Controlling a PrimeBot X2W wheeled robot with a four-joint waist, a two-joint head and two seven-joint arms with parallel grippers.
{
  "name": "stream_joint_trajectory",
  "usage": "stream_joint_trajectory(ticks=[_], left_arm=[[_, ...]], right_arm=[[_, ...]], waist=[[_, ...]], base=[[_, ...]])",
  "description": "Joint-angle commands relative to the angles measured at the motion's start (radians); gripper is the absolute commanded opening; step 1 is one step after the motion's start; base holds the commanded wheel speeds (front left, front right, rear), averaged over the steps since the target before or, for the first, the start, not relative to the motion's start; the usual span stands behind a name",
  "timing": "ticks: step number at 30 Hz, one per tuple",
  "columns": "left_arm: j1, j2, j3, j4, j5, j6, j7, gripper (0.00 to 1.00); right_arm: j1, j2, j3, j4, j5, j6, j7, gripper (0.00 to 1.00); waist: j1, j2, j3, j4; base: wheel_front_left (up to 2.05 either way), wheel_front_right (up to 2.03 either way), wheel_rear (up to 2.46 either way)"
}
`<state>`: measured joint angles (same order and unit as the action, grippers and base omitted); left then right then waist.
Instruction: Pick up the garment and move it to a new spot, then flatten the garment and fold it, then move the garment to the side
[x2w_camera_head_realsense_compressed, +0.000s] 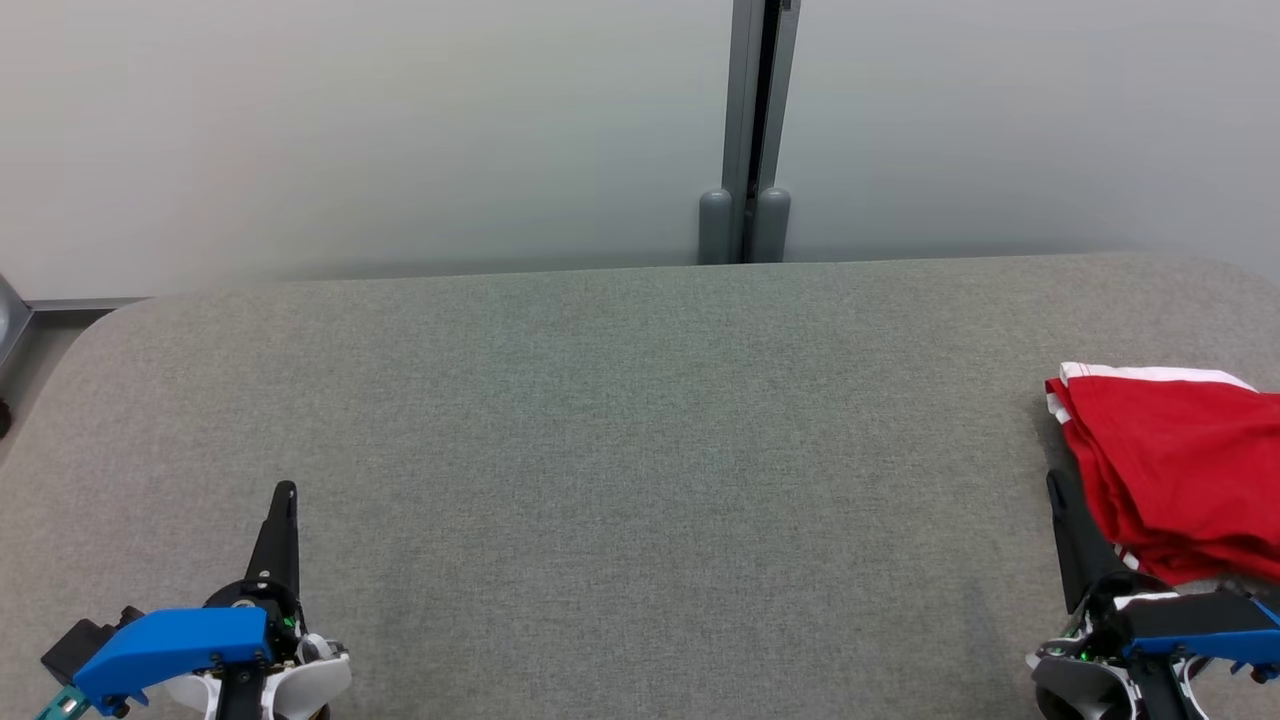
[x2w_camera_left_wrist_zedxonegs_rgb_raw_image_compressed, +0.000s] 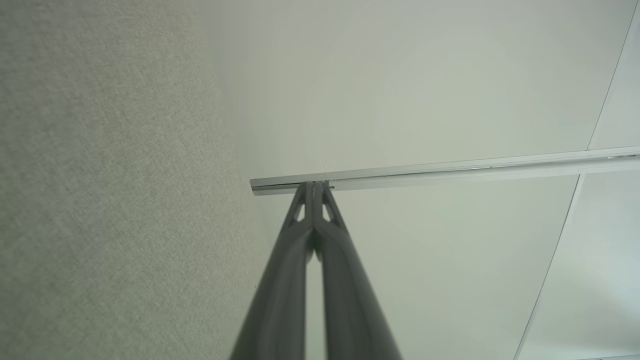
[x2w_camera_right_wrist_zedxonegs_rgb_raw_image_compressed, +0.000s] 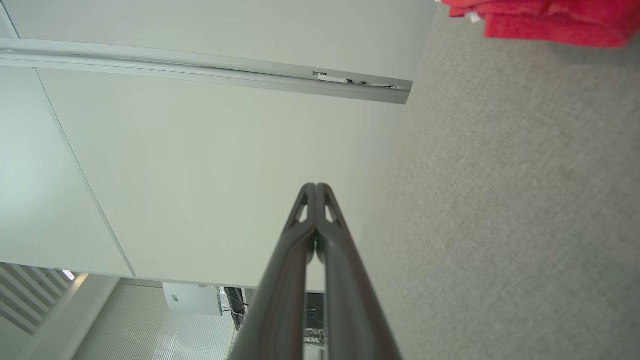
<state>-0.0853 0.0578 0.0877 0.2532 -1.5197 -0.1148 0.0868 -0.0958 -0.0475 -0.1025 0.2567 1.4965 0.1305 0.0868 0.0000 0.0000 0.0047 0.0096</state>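
Lying folded near right edge of grey table (x2w_camera_head_realsense_compressed: 640, 420): red garment (x2w_camera_head_realsense_compressed: 1180, 470), white trim. Just beside it, right gripper (x2w_camera_head_realsense_compressed: 1054, 484), jaws pressed together, empty. Left gripper (x2w_camera_head_realsense_compressed: 286, 492) likewise, well apart.

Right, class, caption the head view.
Folded red garment at the grey table's right edge, beside the shut right tool; left tool shut too.
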Motion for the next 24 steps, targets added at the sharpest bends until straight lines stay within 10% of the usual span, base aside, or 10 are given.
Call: stream_joint_trajectory(ticks=[1, 24], left_arm=[[-0.017, 0.000, 0.008, -0.006, -0.011, -0.007, 0.004, 0.00], [-0.029, -0.009, 0.031, -0.010, -0.093, -0.020, 0.032, 0.00]], right_arm=[[-0.012, -0.004, -0.004, -0.008, 0.016, 0.000, 0.004, 0.00], [-0.019, -0.005, -0.013, -0.014, 0.118, 0.000, 0.031, 0.00]], waist=[[0.0000, 0.0000, 0.000, 0.000], [0.0000, 0.0000, -0.002, -0.010]], base=[[0.00, 0.00, 0.00], [0.00, 0.00, 0.00]])
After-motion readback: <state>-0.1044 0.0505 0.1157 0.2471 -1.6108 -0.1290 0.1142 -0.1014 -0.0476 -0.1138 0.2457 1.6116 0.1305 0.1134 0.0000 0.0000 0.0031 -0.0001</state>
